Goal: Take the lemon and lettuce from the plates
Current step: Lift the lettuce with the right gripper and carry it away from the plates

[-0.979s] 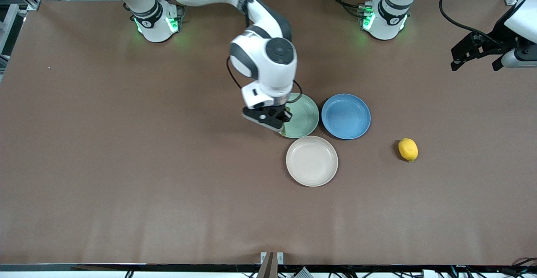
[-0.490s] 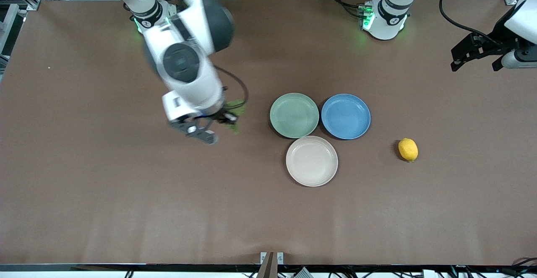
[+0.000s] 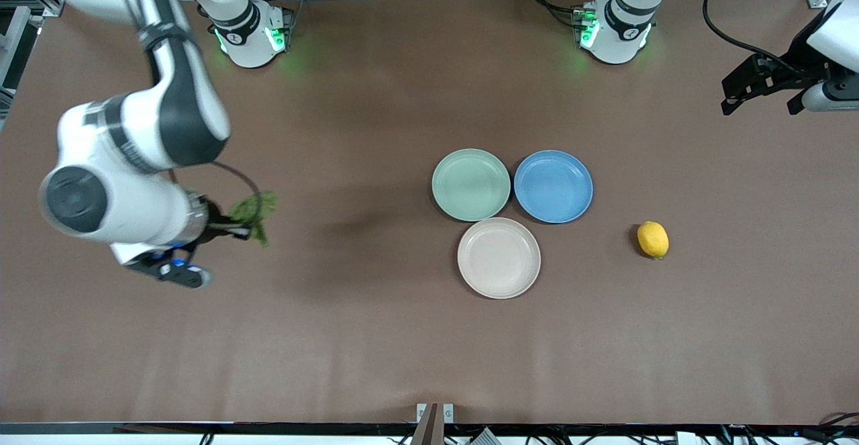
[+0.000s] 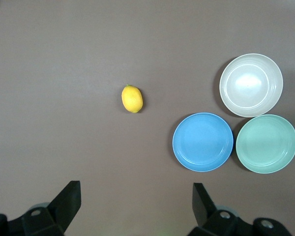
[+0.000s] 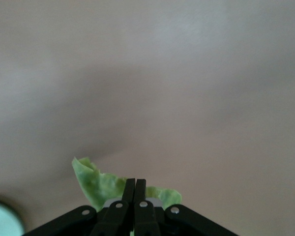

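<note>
While the right gripper (image 3: 235, 230) is hanging over bare table (image 3: 376, 351) toward the right arm's end, its fingers (image 5: 128, 189) are clenching the lettuce (image 3: 254, 211), which is dangling clear of the surface; the mint green plate (image 3: 471, 184), the beige plate (image 3: 498, 257) at its 5 o'clock and the blue plate (image 3: 553, 186) at its 3 o'clock are sitting bunched together, each holding nothing; the lemon (image 3: 652, 239) is lying on the table at the beige plate's 3 o'clock, well apart from it; the left gripper (image 3: 762, 89) is waiting, jaws spread wide and holding nothing, over the left arm's end of the table.
</note>
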`<action>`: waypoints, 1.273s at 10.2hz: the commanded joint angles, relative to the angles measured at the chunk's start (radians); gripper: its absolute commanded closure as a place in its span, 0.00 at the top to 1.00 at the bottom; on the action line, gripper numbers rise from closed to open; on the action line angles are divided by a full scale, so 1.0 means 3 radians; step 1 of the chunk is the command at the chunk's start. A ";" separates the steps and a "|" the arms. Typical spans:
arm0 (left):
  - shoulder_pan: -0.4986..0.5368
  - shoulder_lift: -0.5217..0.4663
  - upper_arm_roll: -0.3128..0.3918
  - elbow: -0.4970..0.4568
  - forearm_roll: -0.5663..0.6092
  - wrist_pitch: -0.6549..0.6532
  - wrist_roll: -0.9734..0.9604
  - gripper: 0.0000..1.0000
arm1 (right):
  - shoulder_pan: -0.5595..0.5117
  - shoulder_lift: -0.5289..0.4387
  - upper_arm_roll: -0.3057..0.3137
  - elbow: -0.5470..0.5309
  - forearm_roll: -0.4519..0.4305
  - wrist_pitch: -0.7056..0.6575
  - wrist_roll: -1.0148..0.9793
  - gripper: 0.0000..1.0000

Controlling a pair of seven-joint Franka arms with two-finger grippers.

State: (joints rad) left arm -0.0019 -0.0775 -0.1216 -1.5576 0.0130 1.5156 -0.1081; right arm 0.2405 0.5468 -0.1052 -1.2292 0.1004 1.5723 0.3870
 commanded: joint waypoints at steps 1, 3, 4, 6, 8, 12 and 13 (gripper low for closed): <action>-0.0009 0.0023 0.0007 0.0079 -0.0038 -0.0077 0.0028 1.00 | -0.0437 0.0140 0.0049 -0.0080 0.0034 0.0142 -0.0648 0.00; -0.0009 0.0023 0.0007 0.0079 -0.0043 -0.0077 0.0028 1.00 | -0.0637 0.0171 0.0049 -0.0411 -0.0185 0.0509 -0.0961 0.00; -0.0009 0.0023 0.0007 0.0084 -0.0038 -0.0077 0.0028 1.00 | -0.0719 0.0171 0.0054 -0.0625 -0.0201 0.0785 -0.1049 0.00; -0.0009 0.0023 0.0012 0.0084 -0.0033 -0.0077 0.0033 1.00 | -0.0802 0.0192 0.0054 -0.1045 -0.0192 0.1428 -0.1177 0.00; -0.0004 0.0023 0.0007 0.0084 -0.0033 -0.0077 0.0033 1.00 | -0.0807 0.0370 0.0054 -0.1118 -0.0171 0.1753 -0.1177 0.22; -0.0004 0.0023 0.0007 0.0084 -0.0033 -0.0077 0.0033 1.00 | -0.0746 0.0356 0.0059 -0.1012 -0.0171 0.1805 -0.1152 1.00; -0.0004 0.0023 0.0012 0.0084 -0.0033 -0.0077 0.0033 1.00 | -0.0746 0.0345 0.0064 -0.0976 -0.0181 0.1769 -0.1152 1.00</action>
State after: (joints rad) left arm -0.0027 -0.0765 -0.1220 -1.5543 0.0129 1.5153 -0.1081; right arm 0.0205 0.6685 -0.0945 -1.5358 0.0567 2.1223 0.0455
